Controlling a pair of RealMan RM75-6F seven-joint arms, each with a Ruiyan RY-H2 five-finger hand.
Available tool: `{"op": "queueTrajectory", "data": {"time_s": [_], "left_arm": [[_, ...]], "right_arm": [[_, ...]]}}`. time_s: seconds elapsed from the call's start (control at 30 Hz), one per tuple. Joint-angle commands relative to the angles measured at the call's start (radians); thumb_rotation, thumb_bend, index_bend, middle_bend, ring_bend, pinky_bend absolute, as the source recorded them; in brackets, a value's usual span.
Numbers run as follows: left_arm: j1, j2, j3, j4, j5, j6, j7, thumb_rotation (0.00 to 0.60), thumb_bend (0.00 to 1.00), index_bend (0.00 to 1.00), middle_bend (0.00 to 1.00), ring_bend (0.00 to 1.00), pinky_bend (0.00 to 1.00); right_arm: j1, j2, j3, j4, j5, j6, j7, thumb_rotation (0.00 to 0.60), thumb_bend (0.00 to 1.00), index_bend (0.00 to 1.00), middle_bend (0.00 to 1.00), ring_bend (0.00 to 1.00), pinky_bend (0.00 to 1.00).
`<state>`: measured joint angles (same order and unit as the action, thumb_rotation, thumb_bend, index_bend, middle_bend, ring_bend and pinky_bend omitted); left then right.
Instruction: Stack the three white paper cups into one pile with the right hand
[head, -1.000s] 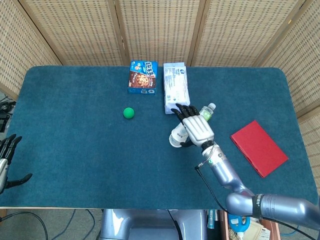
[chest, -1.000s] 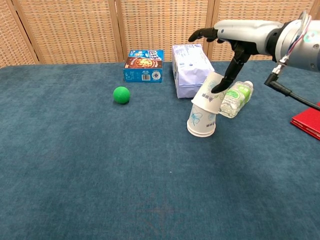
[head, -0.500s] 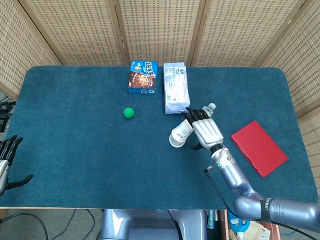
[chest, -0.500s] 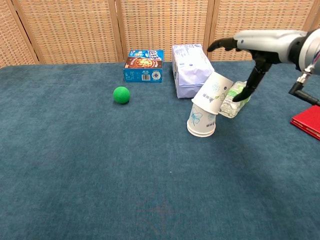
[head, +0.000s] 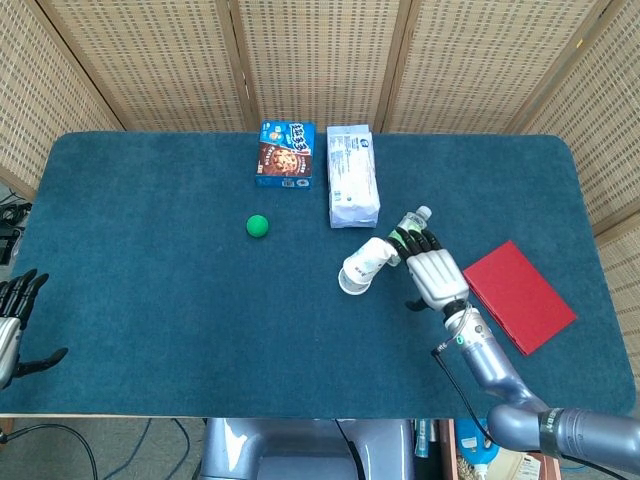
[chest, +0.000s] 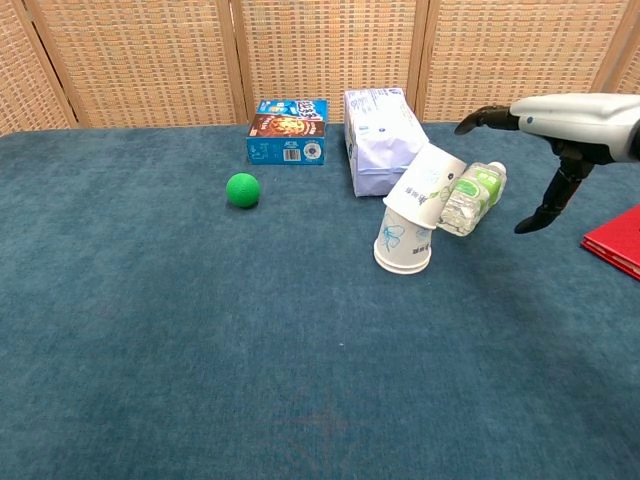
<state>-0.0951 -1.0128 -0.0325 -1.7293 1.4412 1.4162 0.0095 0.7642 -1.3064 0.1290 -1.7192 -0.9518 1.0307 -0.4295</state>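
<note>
Right hand (head: 436, 275) fingers (chest: 541, 212) are spread and hold nothing; from the chest camera the thumb hangs down and the rest reach toward the cups. The hand sits clear of the cup pile (chest: 413, 214), on the side away from the green ball (chest: 241, 189), above the table (head: 150, 300), touching neither the cups nor the plastic bottle (chest: 471, 198).

Landmark = pile. The lower cup stands mouth-down on the cloth. The top cup (head: 371, 258) is cocked over it, leaning toward the bottle, which lies just beside the pile and may be touching the tilted cup. I can't tell if a third cup is nested inside; only two outlines are separable. The white pouch (head: 352, 175) lies just behind the pile, the blue box (head: 286, 154) beyond it toward the ball, and the red book (head: 517, 294) well off past the hand.

Judgement: stacking is mostly done and the seating step is open, since the top cup isn't square. Next move calls for coming in from above and pressing or re-gripping the tilted cup to seat it straight. Risk: knocking the pile over or rolling the bottle.

Left hand (head: 12, 318) is at the table edge, far from the pile, fingers apart and empty.
</note>
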Motion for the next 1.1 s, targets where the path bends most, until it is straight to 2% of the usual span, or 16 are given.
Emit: {"op": "queueTrajectory", "data": {"time_s": [0.03, 0.3, 0.47, 0.77, 0.97, 1.1], "left_arm": [[0.001, 0.0, 0.0, -0.001, 0.0, 0.001, 0.001, 0.6, 0.18, 0.0, 0.0, 0.0, 0.0], [0.002, 0.003, -0.001, 0.008, -0.003, 0.001, -0.016, 0.6, 0.18, 0.0, 0.0, 0.0, 0.0], [0.0, 0.004, -0.001, 0.009, -0.002, -0.002, -0.021, 0.6, 0.18, 0.0, 0.0, 0.0, 0.0], [0.002, 0.006, -0.001, 0.005, -0.003, 0.001, -0.02, 0.6, 0.18, 0.0, 0.0, 0.0, 0.0], [0.002, 0.009, -0.001, 0.007, -0.002, 0.001, -0.027, 0.6, 0.18, 0.0, 0.0, 0.0, 0.0], [0.004, 0.01, 0.0, 0.009, 0.001, 0.004, -0.031, 0.6, 0.18, 0.0, 0.0, 0.0, 0.0]], "right_arm": [[0.0, -0.007, 0.0, 0.008, -0.006, -0.011, 0.006, 0.6, 0.11, 0.1, 0.03, 0.01, 0.04], [0.021, -0.051, 0.001, 0.039, 0.017, -0.037, -0.028, 0.6, 0.11, 0.13, 0.03, 0.01, 0.04], [0.029, -0.071, -0.007, 0.012, -0.02, -0.031, -0.054, 0.6, 0.11, 0.15, 0.03, 0.01, 0.04], [0.034, -0.103, 0.009, 0.004, -0.054, 0.026, -0.104, 0.6, 0.11, 0.15, 0.02, 0.01, 0.04], [-0.002, -0.047, 0.017, -0.043, -0.11, 0.072, -0.055, 0.6, 0.11, 0.14, 0.02, 0.01, 0.04], [-0.066, 0.011, -0.013, -0.08, -0.209, 0.129, 0.026, 0.6, 0.1, 0.14, 0.02, 0.01, 0.04]]}}
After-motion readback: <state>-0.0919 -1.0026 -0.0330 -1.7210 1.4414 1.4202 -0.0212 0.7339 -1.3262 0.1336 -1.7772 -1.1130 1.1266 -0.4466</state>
